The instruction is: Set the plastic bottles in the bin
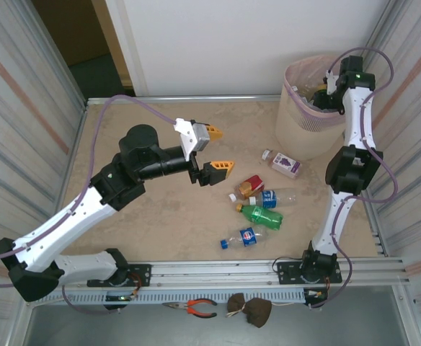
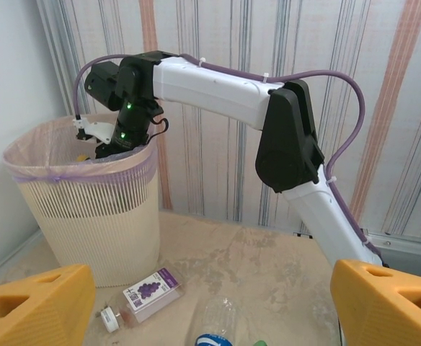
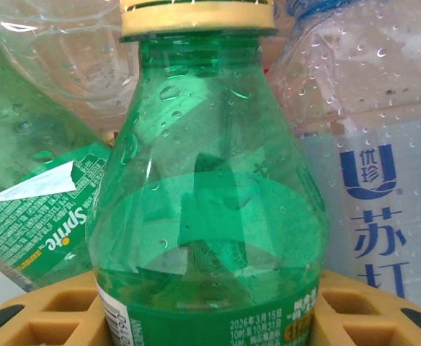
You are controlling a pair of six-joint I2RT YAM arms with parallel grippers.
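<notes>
Just off the near edge of my desk, at the bottom of the overhead frame, lie a pair of pliers. Five bottles wait right of centre. The small blue-labelled bottle is nearest, then the loose green bottle, the clear bottle and the red-labelled bottle. The purple-labelled bottle lies farthest back, near the foot of the bin.

Left of that cluster, mid-frame, my left end effector hangs with its orange fingers well apart and nothing between them. It faces the bottles, which I read as staging for the next pick.

At upper right, my right arm reaches over the pink-lined rim, with the right end effector down inside the bin. Its wrist camera shows it clamped on the held green bottle, gripped low on the body with the cap away from the camera. A Sprite bottle and a clear, blue-printed bottle are packed behind it. Holding it this deep should let the release land among those already binned rather than bounce out.
</notes>
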